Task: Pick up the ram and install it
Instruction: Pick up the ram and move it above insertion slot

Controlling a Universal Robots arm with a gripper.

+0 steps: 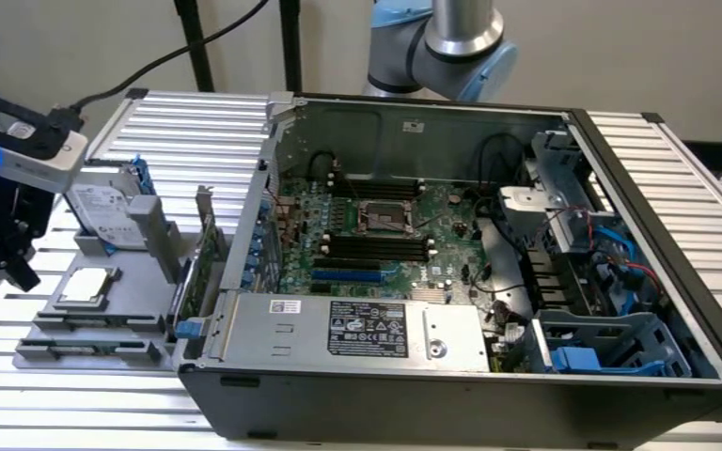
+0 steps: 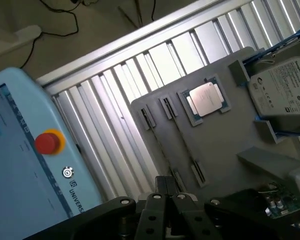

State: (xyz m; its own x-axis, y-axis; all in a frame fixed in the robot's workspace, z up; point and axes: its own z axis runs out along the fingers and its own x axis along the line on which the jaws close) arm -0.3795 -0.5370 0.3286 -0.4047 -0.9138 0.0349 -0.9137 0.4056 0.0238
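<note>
— Where the gripper (image 2: 166,186) is concerned, what can be reported?

— Its fingers are pressed together, tip against tip. Nothing is pinched between them. It is held above the grey tray (image 2: 225,165), which is set on the slatted table (image 1: 185,122) at the exterior view's left of the open computer case (image 1: 462,413).

— And where is the ram found?

— It cannot be placed with certainty. Slotted holders (image 2: 166,107) are seen on the tray near the gripper; whether a stick is stood edge-on in them cannot be judged. Inside the case, black memory slots (image 1: 374,249) are seen just beside the processor socket (image 1: 380,216) on the motherboard (image 1: 443,211), and their contents cannot be made out either.

— What else is laid on the tray?

— A processor (image 2: 205,97) is seated in a square recess, a silver hard drive (image 2: 282,92) is kept beside it, and a green card (image 2: 280,202) is stood near the computer case. A teach pendant (image 2: 20,165) with a red button (image 2: 46,142) is seen beside the table.
</note>
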